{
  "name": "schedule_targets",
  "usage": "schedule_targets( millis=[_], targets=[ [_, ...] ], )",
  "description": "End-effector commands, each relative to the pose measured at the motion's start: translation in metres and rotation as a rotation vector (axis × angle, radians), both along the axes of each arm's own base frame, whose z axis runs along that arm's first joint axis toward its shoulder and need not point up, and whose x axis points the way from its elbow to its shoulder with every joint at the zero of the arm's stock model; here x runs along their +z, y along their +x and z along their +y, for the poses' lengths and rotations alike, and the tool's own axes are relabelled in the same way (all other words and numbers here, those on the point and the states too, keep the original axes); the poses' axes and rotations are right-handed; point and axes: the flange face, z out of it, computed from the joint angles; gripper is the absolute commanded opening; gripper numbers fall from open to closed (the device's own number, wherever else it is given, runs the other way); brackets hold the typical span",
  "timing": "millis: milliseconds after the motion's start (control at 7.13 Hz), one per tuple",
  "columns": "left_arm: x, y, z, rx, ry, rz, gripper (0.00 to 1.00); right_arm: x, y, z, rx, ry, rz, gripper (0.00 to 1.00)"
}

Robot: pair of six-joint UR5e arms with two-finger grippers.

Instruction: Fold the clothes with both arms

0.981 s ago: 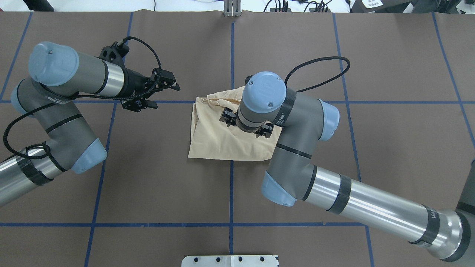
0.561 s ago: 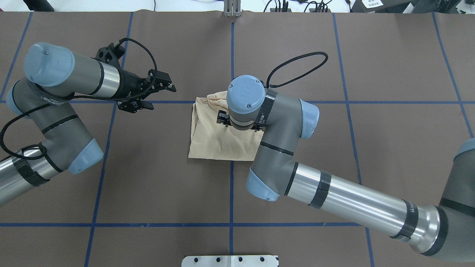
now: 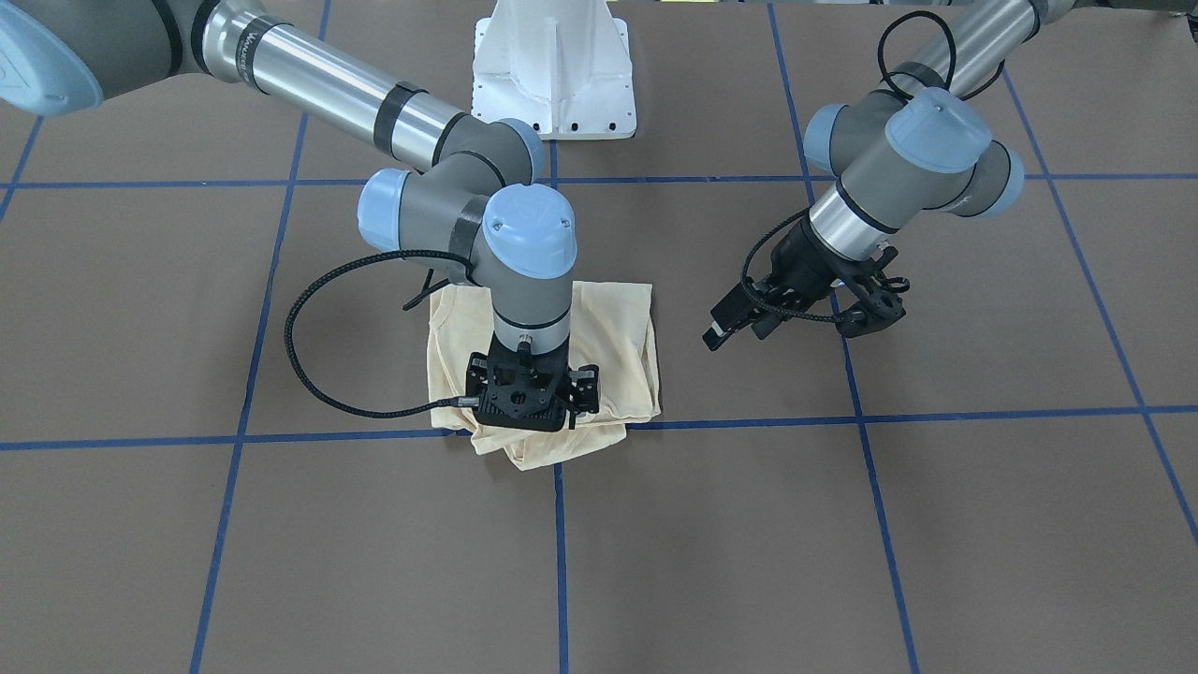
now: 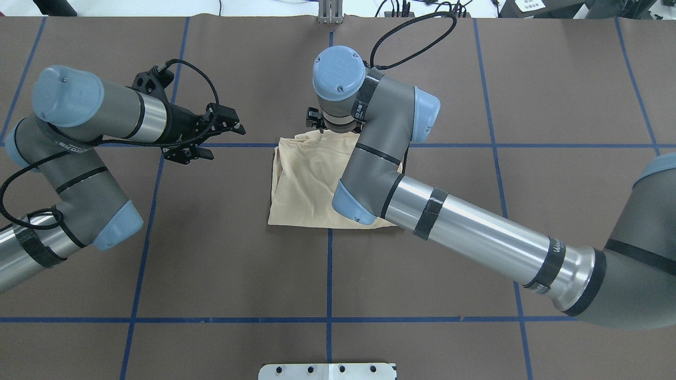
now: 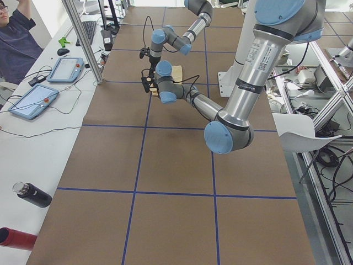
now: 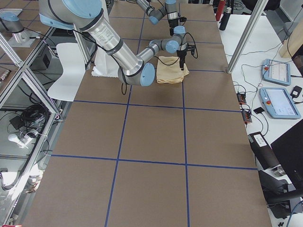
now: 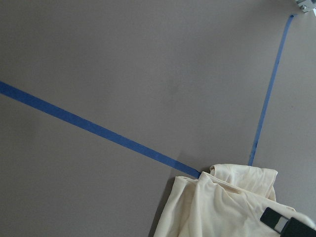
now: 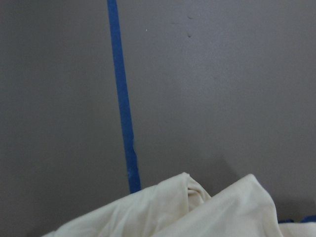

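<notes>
Cream-yellow and soft, the thin folded shirt (image 4: 306,182) lies in a square-ish pile in the middle of the brown paper-covered table (image 4: 211,248), right where two blue tape lines (image 4: 328,274) cross. Its near edge is flat and tidy. Its far edge is bumpy, with a small lump of cloth sticking out past the tape.

The black right gripper (image 3: 530,402) points straight down over that bumpy far edge. Its fingers are apart. The black left gripper (image 4: 223,141) hangs in the air well off to the left of the shirt. Its fingers are spread and it holds nothing.

I think the job now is to tidy the lump. To do it well, the right gripper should come down slowly on the lump alone. It should take just the loose bit, not the whole pile. Then it should tuck or pull it gently, so the neat folds do not slide or open up. The left gripper could help by pressing the left side down, or else stay clear.

A second ago the right gripper was over the middle of the shirt. Now it has moved to the far edge. The left gripper has slid a little more to the left. The shirt looks just the same.
</notes>
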Motion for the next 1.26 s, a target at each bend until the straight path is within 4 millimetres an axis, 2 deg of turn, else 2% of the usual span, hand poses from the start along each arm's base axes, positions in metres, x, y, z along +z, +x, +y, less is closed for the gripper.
schedule_targets(
  millis=[0,140,280,421,561,701,841,981,1121],
  targets=[
    [0.001,0.0,0.0,-0.001,0.001,-0.002,0.99,0.013,-0.003,-0.012,0.004,0.008,0.004,1.0],
    [0.0,-0.001,0.0,0.0,0.003,-0.001,0.99,0.012,0.002,-0.016,0.011,0.008,0.002,1.0],
    [0.0,-0.002,-0.001,0.004,0.022,-0.006,1.0,0.005,0.015,-0.028,0.002,0.032,0.0,1.0],
    [-0.002,-0.009,-0.005,-0.001,0.054,-0.011,1.0,-0.003,0.037,-0.039,-0.035,0.032,-0.02,1.0],
    [0.01,-0.029,-0.006,-0.007,0.096,-0.036,1.0,-0.005,0.078,-0.05,-0.061,-0.04,-0.03,1.0],
    [0.017,-0.054,-0.019,-0.029,0.131,-0.076,1.0,-0.005,0.118,-0.044,-0.13,-0.048,0.003,1.0],
    [0.038,-0.08,-0.024,-0.038,0.164,-0.132,1.0,0.008,0.165,-0.043,-0.168,-0.06,0.037,1.0],
    [0.069,-0.107,-0.017,0.001,0.289,-0.218,1.0,0.039,0.216,-0.036,-0.198,-0.067,0.048,1.0],
    [0.096,-0.142,-0.014,0.019,0.387,-0.297,1.0,0.089,0.284,-0.031,-0.229,-0.028,0.058,1.0]
  ],
)
